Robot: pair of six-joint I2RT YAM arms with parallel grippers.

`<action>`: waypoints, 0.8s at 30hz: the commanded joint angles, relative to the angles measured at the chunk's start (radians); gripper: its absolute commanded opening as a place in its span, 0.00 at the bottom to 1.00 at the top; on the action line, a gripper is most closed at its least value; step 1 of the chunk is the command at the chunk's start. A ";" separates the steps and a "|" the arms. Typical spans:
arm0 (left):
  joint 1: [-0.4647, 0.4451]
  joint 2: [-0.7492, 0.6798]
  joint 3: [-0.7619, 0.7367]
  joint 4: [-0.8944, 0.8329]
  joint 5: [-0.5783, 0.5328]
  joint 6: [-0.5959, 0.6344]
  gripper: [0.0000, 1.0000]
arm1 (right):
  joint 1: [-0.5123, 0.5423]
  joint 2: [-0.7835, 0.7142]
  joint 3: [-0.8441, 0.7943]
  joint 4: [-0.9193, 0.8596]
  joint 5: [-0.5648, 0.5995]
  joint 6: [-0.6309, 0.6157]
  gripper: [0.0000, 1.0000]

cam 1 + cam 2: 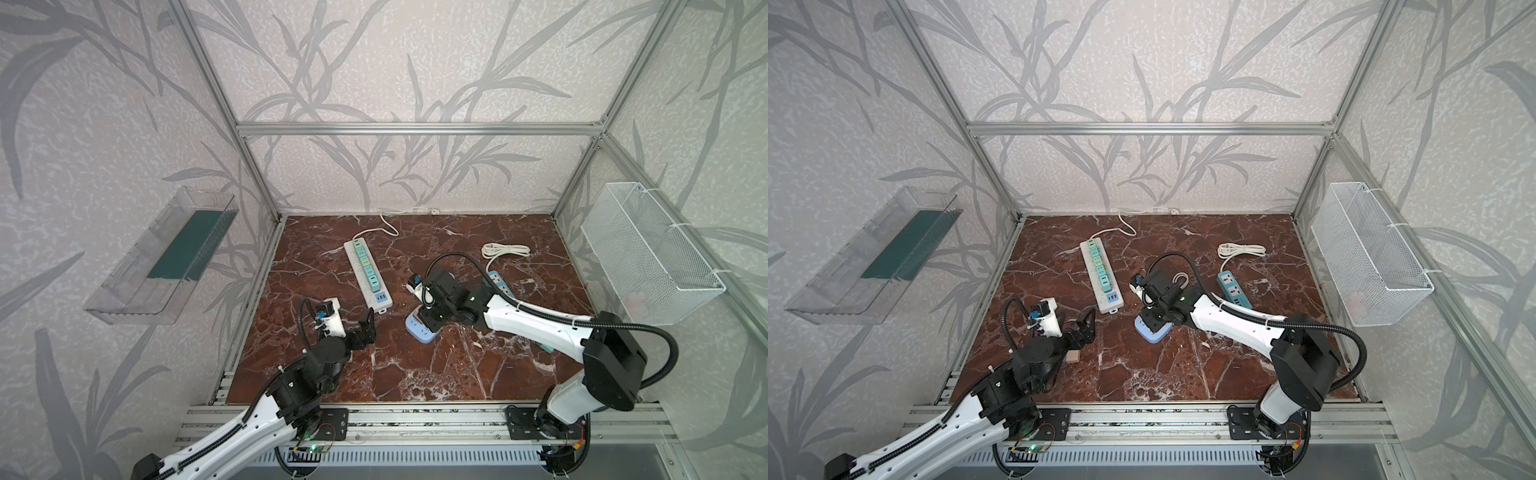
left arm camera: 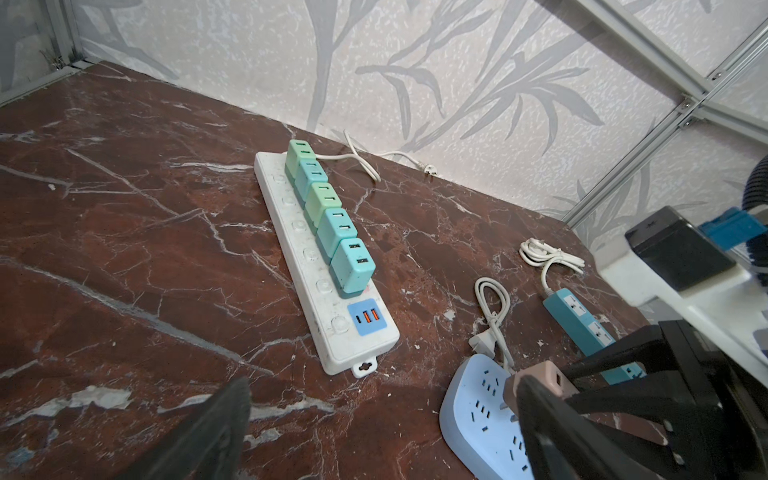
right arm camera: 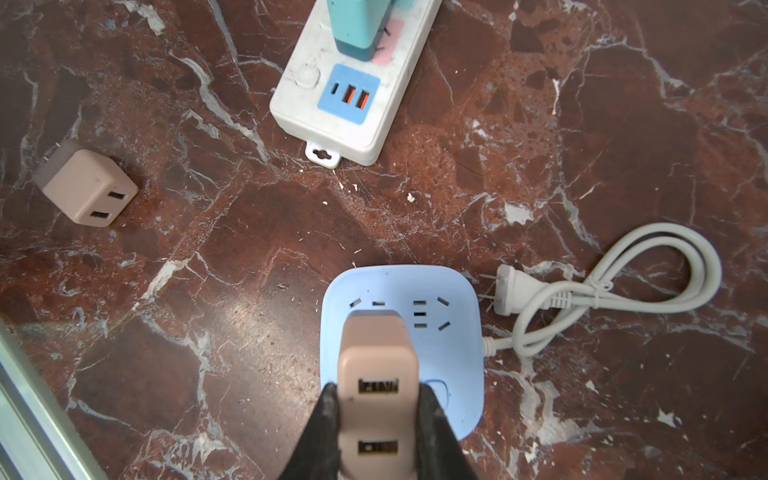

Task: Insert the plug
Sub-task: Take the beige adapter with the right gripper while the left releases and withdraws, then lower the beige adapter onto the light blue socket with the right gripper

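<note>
Okay, upper left to mid left in both top views: a clear bin hangs on the wall, with one dark green slab lying in it. Nothing else can be made out inside.

Lower left: the left gripper hovers over the table with its jaws spread wide and nothing between them. A spare tan plug lies loose on the table just beside it.

Centre: the white power strip lies diagonally, with a row of green and teal chargers seated in its sockets. The USB block at its near end is bare.

Right of centre: the blue power strip lies flat on the table, apart from the white one. Its own cord and wall plug lie loose beside it. The right gripper is pinching the tan plug by its two sides. That plug stands upright over the blue strip's socket face and covers part of one socket group. Whether the prongs are in the socket cannot be told.

Further right: a teal strip with a coiled white cord.

Far right: a white mesh basket on the wall, with a faint pale shape low inside, too unclear to name.
</note>
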 commanded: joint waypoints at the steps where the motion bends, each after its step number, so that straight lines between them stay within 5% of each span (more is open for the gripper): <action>1: 0.004 0.036 0.044 -0.036 0.028 -0.034 0.99 | 0.008 0.032 0.033 0.028 0.018 0.011 0.00; 10: 0.008 0.061 0.056 -0.024 0.060 -0.029 0.99 | -0.001 0.026 0.049 0.040 0.138 -0.069 0.00; 24: 0.013 0.056 0.066 -0.042 0.064 -0.020 0.99 | -0.045 0.082 0.066 -0.031 0.079 -0.088 0.00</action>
